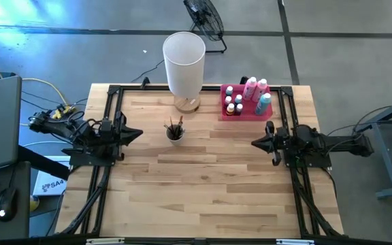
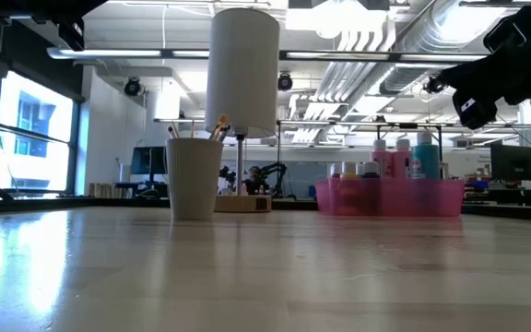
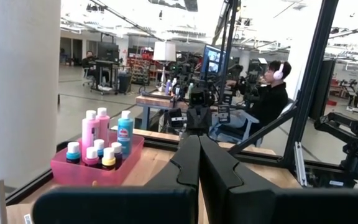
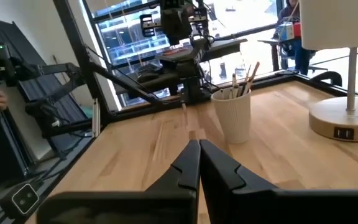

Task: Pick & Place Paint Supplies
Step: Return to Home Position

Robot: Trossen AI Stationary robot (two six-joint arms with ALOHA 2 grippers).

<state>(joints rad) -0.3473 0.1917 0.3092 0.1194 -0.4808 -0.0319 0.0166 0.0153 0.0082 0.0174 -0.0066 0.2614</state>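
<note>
Several small paint bottles (image 1: 245, 96) stand upright in a pink tray (image 1: 224, 114) at the table's far right; the left wrist view shows pink and teal bottles (image 3: 107, 129) among them. Thin paintbrushes (image 1: 175, 126) stand bristle-up in a white cup (image 4: 233, 115) near the table's middle. My left gripper (image 1: 139, 133) is shut at the left edge, holding nothing. My right gripper (image 1: 254, 143) is shut at the right edge, just near of the tray, also with nothing in it.
A tall white lamp (image 1: 184, 63) on a round wooden base (image 4: 347, 118) stands at the far middle, between cup and tray. Black frame rails (image 1: 107, 109) run along the table's left, right and far edges. A person with headphones (image 3: 272, 93) sits beyond the table.
</note>
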